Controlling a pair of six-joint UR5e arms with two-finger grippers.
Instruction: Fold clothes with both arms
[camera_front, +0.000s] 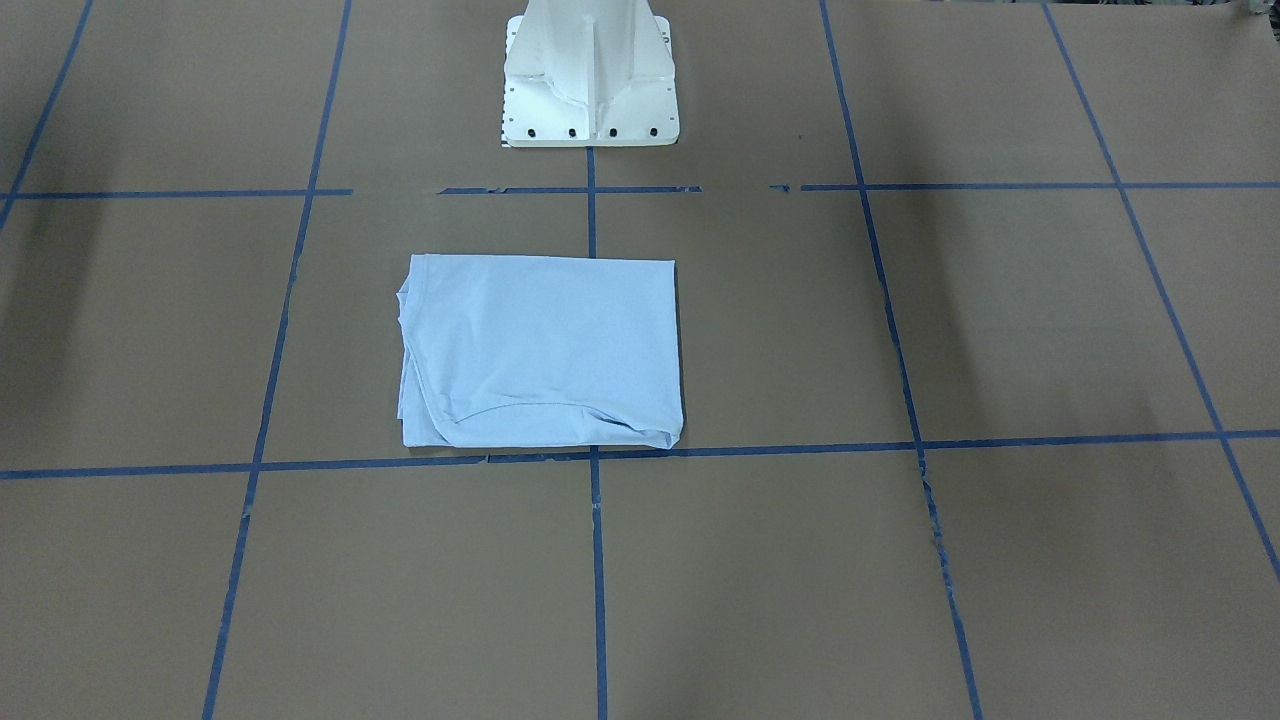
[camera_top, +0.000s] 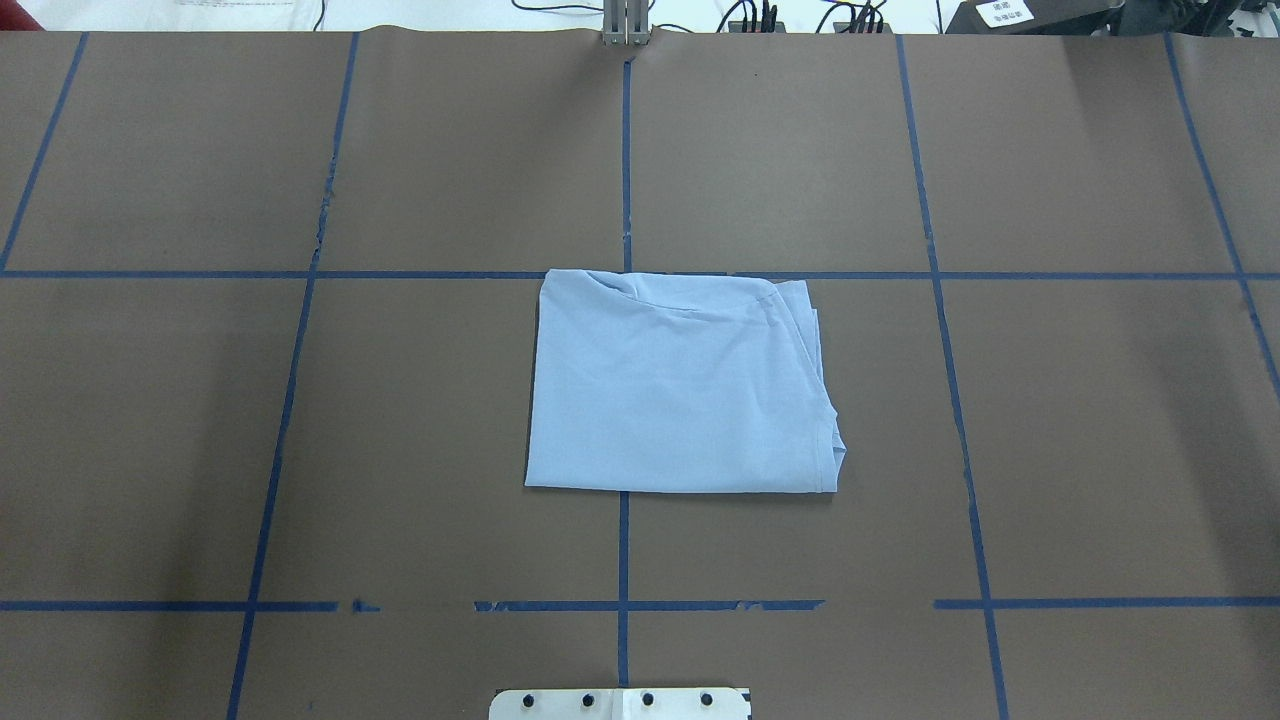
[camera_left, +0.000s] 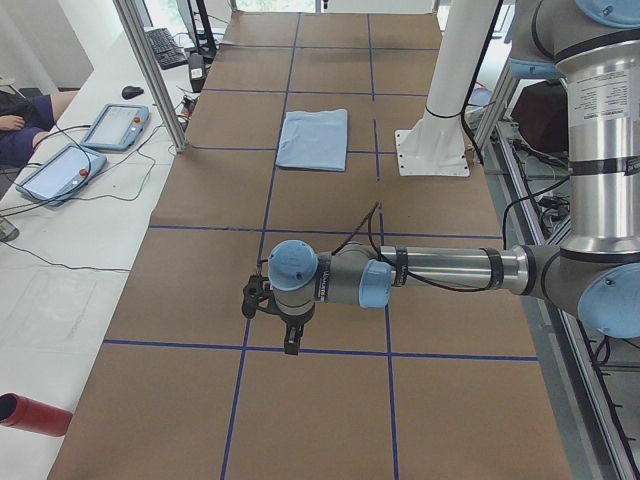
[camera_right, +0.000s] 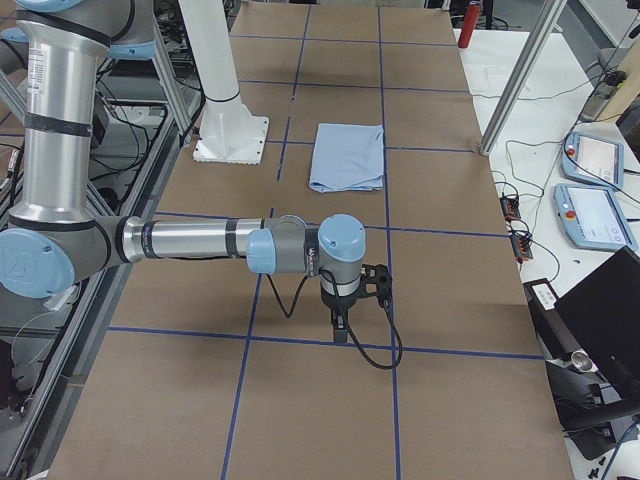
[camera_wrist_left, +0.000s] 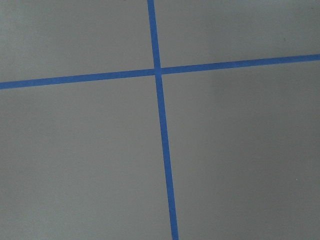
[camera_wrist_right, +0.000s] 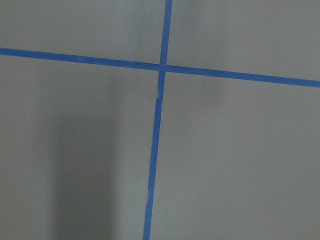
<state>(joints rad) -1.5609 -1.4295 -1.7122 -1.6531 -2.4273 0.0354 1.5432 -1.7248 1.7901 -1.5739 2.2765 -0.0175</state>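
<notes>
**Shirt folded, both arms parked away from it**

The T-shirt (camera_top: 680, 390) lies as a compact, roughly rectangular packet near the middle of the desk (camera_top: 400, 450). It sits a little out from the white pedestal (camera_front: 590, 90) and straddles the centre blue tape line (camera_top: 624, 560). No sleeves, collar or print show. Most edges are square, but the side toward the robot's right has loose layered hems bunched at one corner, and a curved hem runs along the far edge. Judgement: folding looks essentially done — at most that ragged side needs a tidy-up.

The left arm (camera_left: 440, 270) and right arm (camera_right: 190, 240) each stretch out well above opposite ends of the desk, well apart from the shirt. The left tool (camera_left: 289, 338) points down over bare desk near a tape crossing, and the right tool (camera_right: 341, 328) does the same at the other end. Both tools show only in the side views, so I cannot tell how far their jaws stand apart. No cloth is seen hanging from either.

The wrist cameras show only bare desk and tape crossings — no fabric. No arm appears in the overhead or front view.
</notes>
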